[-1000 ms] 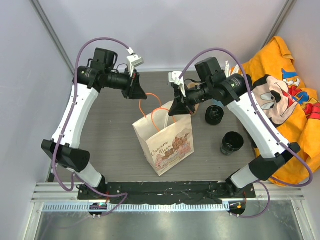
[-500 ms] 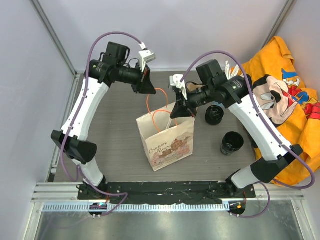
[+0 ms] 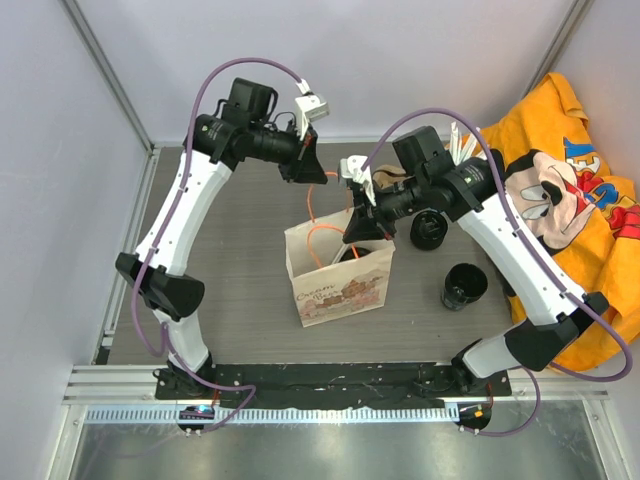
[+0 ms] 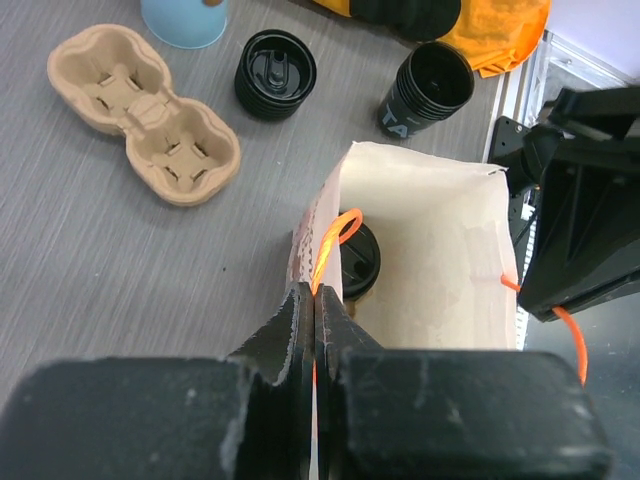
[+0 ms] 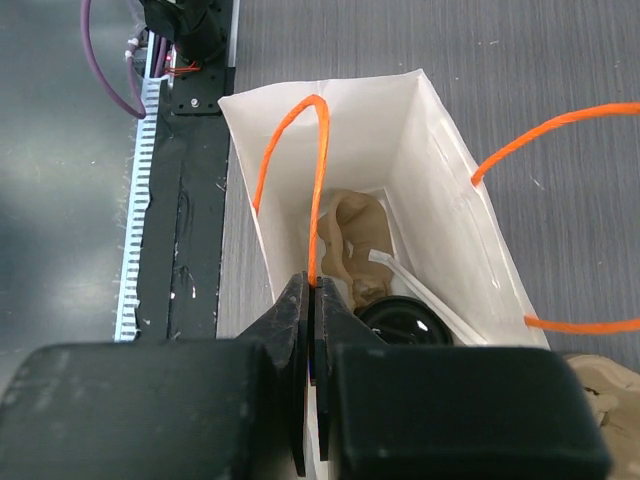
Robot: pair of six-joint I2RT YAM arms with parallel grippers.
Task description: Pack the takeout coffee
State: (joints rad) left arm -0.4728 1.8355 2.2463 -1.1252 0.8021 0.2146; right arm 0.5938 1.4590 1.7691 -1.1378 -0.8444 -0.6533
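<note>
At the bottom of the white paper bag (image 4: 430, 250) stands the small round black takeout coffee cup (image 4: 358, 262), upright, beside a tan cardboard piece (image 5: 345, 240). Above the rim, the left gripper (image 4: 313, 300) and the right gripper (image 5: 311, 285) are each pinched tight on 1 orange cord handle (image 4: 335, 232). The cup therefore lies below and between both, nearer the right gripper. Any lift should rise evenly to keep its axis vertical.

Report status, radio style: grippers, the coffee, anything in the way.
Left gripper shut on one orange handle, right gripper on the other handle. Takeout coffee inside paper bag. Nothing obstructing.
</note>
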